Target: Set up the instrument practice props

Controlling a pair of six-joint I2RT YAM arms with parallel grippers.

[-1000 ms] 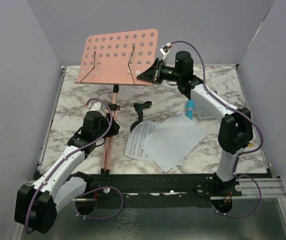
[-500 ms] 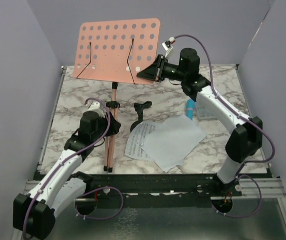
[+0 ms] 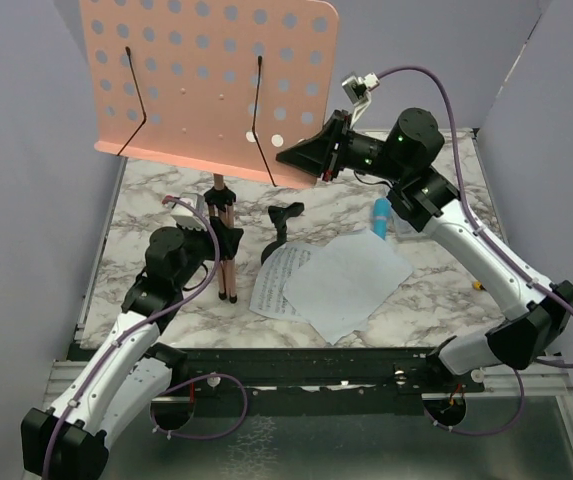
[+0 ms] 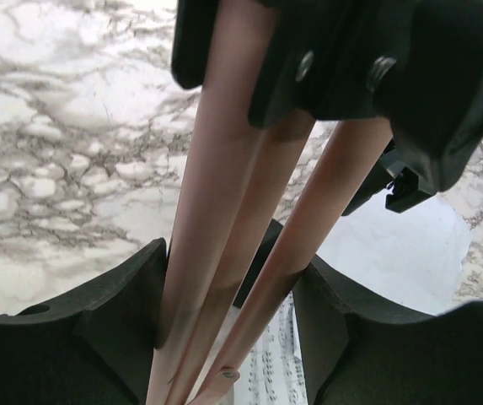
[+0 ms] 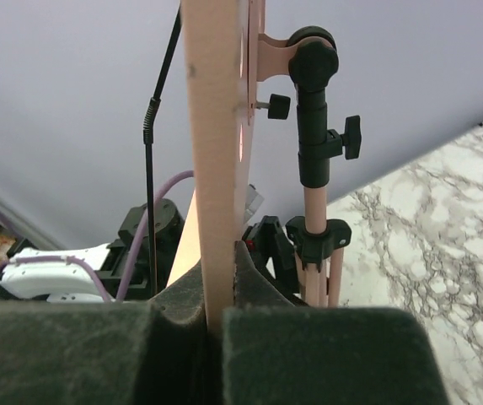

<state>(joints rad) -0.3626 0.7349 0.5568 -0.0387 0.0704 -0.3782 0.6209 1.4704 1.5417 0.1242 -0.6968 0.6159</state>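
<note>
music stand [image 3: 211,85]: pink holed plate is higher, more upright and nearer the top camera than a second ago; feet drawn back from the near table [image 3: 136,205] edge.
right pincer [image 3: 313,158]: pressed together on the plate's lower right edge; arm raised since before.
left pincer [image 3: 224,245]: pinching the folded tripod legs [image 4: 224,169], a pad on each side.
sheet-music pages [image 3: 351,285]: flat, right of left pincer, below right pincer; unmoved.
writing: staves on printed page [image 3: 274,285], too small to read.
mic stand [image 3: 284,222]: black, just right of left pincer.
microphone [image 3: 380,216]: blue, below right pincer.
</note>
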